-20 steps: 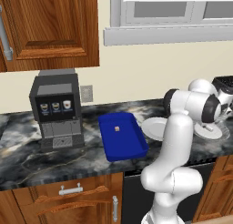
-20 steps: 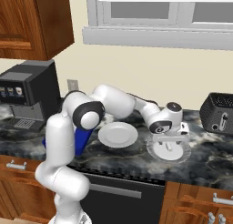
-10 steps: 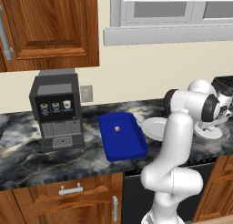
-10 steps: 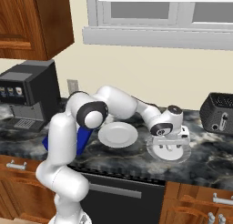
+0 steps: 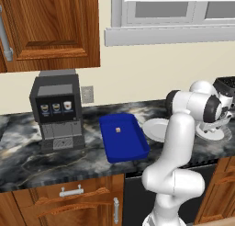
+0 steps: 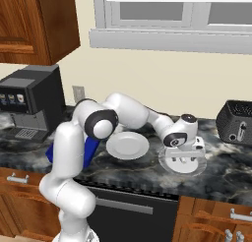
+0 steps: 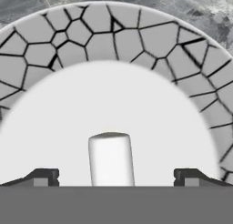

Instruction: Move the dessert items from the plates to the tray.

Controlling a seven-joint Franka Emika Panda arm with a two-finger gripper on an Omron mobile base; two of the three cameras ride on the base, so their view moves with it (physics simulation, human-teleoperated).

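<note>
Spread to full width at the end effector (image 7: 116, 176), clamped on nothing, one dark fingertip each side of the stick (image 7: 111, 157) with clear gaps both ways. Lower over the grey plate (image 7: 91, 32) than a second ago, judging by the right base view; no change in jaw spread over that time. Reads as the tail of an approach, with closing not yet begun.

On the grey plate, near its middle: the white stick, lying with its long axis running away from the camera, centred between the fingertips. Touching it or not: cannot tell. Likely enough to sink a little further, then close across the short width; some risk of a round piece rolling or squirting out under an off-centre pinch.

Just left of the grey plate (image 6: 170, 166): the white plate (image 6: 127, 145), bare. Further left of the grey plate, past the white one: the tray (image 5: 124, 147), holding the brown bit (image 5: 118, 129) toward its back half, same spot as a second ago. So half done, by this look: one dessert delivered, only the stick left.

Furthest left of the grey plate along the worktop (image 5: 27, 156): the coffee machine (image 5: 57, 110). To the right of the grey plate, against the wall: a toaster (image 6: 238, 123).
</note>
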